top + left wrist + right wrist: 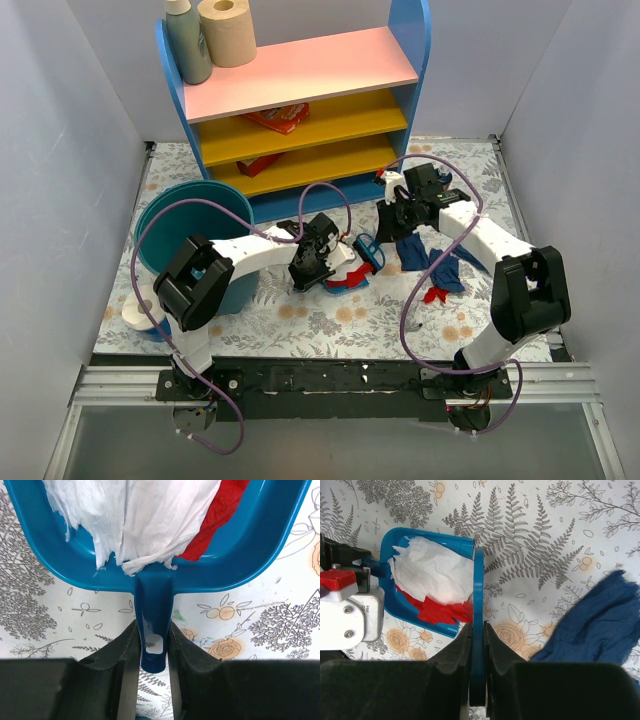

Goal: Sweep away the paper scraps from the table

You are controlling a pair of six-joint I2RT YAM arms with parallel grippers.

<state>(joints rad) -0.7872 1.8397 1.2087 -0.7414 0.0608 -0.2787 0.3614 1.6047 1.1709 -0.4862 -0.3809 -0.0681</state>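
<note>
My left gripper (pixel 152 645) is shut on the handle of the blue dustpan (pixel 250 555), which lies on the fern-print table (pixel 300 320). A white paper wad (pixel 150 520) and a red scrap (pixel 220 515) lie in the pan. My right gripper (pixel 477 630) is shut on the blue hand brush (pixel 478 595), held edge-on at the pan's mouth (pixel 387 587). The white wad (pixel 432 570) and red scrap (pixel 440 612) sit against the brush. A dark blue wad (pixel 600 620) lies on the cloth to the right. In the top view, dark blue wads (pixel 425 256) and a red scrap (pixel 435 294) lie below the right gripper (pixel 400 215).
A teal bucket (pixel 190 235) stands at the left, behind the left arm. The pink, yellow and blue shelf unit (pixel 300 110) stands at the back with red packs on its shelves and a bottle and paper roll on top. White walls close both sides.
</note>
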